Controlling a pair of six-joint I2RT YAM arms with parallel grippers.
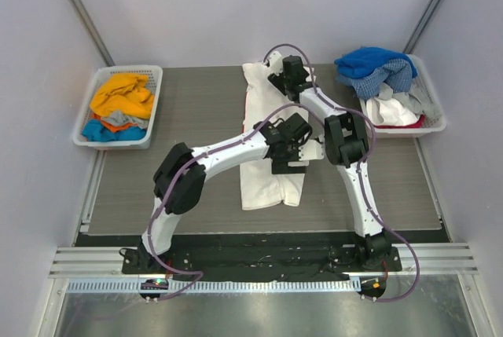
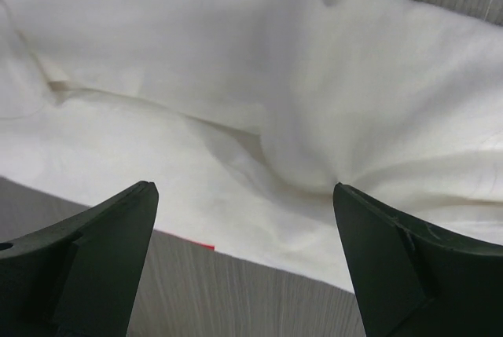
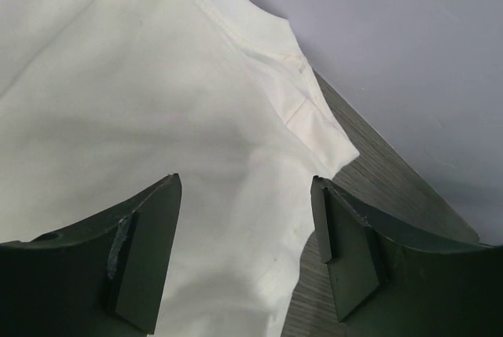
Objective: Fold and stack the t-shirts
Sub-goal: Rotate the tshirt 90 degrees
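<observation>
White t-shirt [image 1: 263, 184]: middle is covered by the left arm [image 1: 228, 151].
Red mark [image 2: 201, 246]: only a sliver is seen at the cloth's edge.

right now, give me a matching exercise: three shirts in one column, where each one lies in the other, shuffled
1. crumpled orange cloth shirt
2. bright blue cloth shirt
3. long white cloth t-shirt

a. laid out on the grey table
b. in the white slatted plastic basket on the left
c. in the white slatted plastic basket on the right

Pairs: 1-b, 2-c, 3-a

One white t-shirt [image 1: 263, 184], two white baskets [image 1: 89, 130], two heaps of coloured shirts [image 1: 122, 100], two arms [image 1: 228, 149].
</observation>
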